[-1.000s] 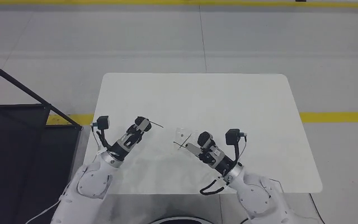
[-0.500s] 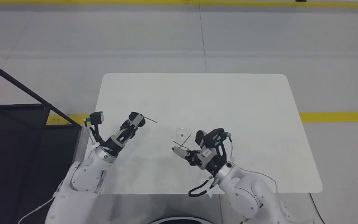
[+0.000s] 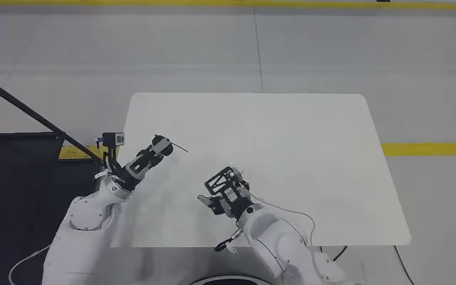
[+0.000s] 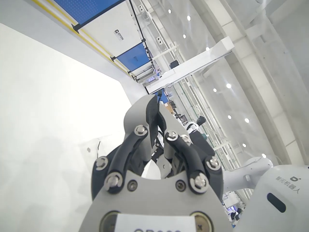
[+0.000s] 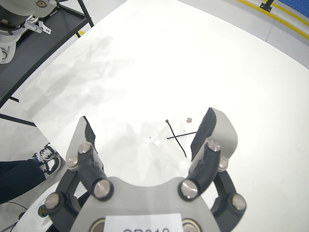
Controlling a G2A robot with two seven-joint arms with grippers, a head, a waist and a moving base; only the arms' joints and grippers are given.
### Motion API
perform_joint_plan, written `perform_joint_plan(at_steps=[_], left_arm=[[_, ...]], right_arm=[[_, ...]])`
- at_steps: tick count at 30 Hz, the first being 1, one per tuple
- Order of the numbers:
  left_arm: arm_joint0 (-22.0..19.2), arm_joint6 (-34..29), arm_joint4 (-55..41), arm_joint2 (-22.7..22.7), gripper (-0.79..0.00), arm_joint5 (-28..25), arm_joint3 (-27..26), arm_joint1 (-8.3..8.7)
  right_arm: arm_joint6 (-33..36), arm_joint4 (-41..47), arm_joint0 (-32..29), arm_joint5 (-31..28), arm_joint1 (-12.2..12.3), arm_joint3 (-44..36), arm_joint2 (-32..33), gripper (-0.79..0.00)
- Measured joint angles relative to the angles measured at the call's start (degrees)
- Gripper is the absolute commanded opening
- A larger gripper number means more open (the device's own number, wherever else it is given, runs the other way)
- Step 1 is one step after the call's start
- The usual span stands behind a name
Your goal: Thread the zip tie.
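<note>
1. Start with the room. The white table (image 3: 320, 142) has rounded corners, and both arms work its near-left part. The broad stretch of top towards 12 and 3 o'clock lies beyond them.
2. The left gripper (image 3: 162, 144) is at about 9 o'clock from the table's centre, just inside the left edge. The black rack (image 3: 28, 164) stands off that edge at 9 o'clock, so it's tight on that side.
3. Its fingers are pressed together on a thin black zip tie (image 3: 179, 148). The free end pokes out from the tips towards 4 o'clock, above the tabletop.
4. The right gripper (image 5: 147, 121) is at about 8 o'clock from centre, well inside the front edge. Its fingers are spread wide with nothing between them.
5. There are two loose ties (image 5: 177, 138) on the table, crossed over each other. They lie just beside one ribbed finger pad (image 5: 201, 131) of the right gripper.
6. They seem to rest on a clear sheet (image 5: 169, 150), though it's faint and hard to be sure.
7. The two grippers are well apart, with bare white top between them.
8. A yellow floor line (image 3: 420, 149) runs past the table at 3 o'clock.
</note>
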Motion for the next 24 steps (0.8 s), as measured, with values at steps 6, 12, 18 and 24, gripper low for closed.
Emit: perform_joint_plan(at_steps=[6,12,18,24], left_arm=[[0.0,0.0,0.1,0.0,-0.785,0.0,0.0,0.00],[0.3,0.9,0.5,0.3,-0.785,1.1,-1.0,-0.04],[0.7,2.1,-0.2,0.0,-0.785,1.6,-1.4,0.00],[1.4,2.3,-1.0,-0.3,-0.785,1.2,-1.1,0.06]], right_arm=[[0.0,0.0,0.0,0.0,0.0,0.0,0.0,0.000],[1.0,-2.7,0.1,0.6,-0.1,0.5,-0.8,0.000],[14.2,-18.4,4.8,6.3,-3.0,2.1,-8.2,-0.040],[25.7,-24.0,10.6,8.7,-7.4,6.5,-13.4,-0.099]])
